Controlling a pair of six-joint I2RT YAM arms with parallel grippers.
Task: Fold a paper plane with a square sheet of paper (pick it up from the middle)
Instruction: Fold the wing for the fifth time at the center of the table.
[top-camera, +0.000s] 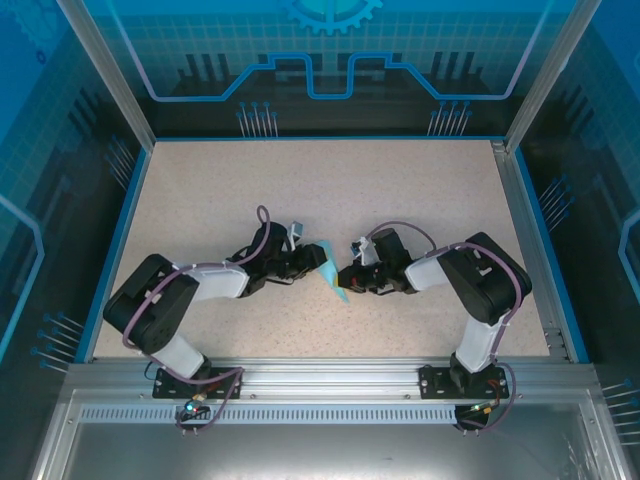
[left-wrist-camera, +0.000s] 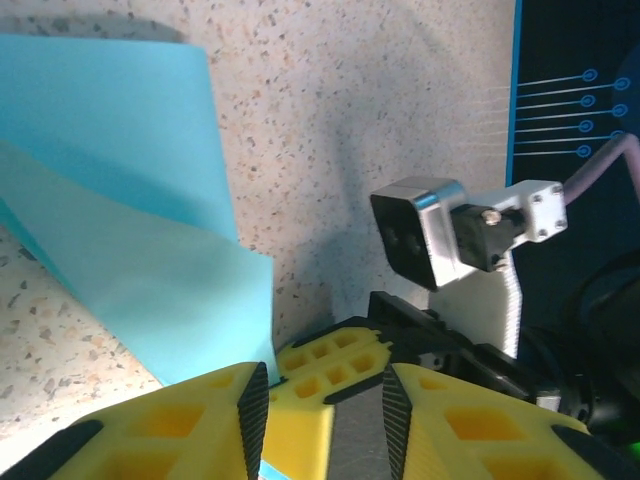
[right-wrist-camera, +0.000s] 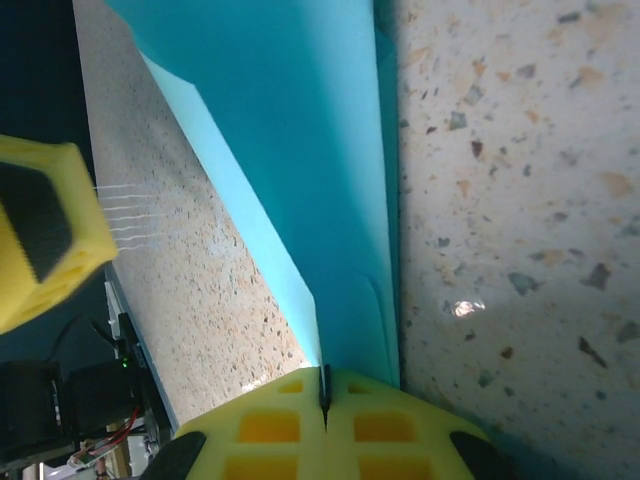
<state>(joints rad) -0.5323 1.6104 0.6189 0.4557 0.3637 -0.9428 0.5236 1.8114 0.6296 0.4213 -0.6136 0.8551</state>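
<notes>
While right hand (right-wrist-camera: 325, 398) pinches folded light-blue paper plane (right-wrist-camera: 300, 150) at creased edge, left hand (left-wrist-camera: 322, 392) stands parted.

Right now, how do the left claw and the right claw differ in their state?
The left claw has its jaws apart, with a gap between them; the right claw has its jaws pressed together. The right claw pinches the blue paper; the left claw has the paper beside one finger. Both have yellow fingers.
</notes>
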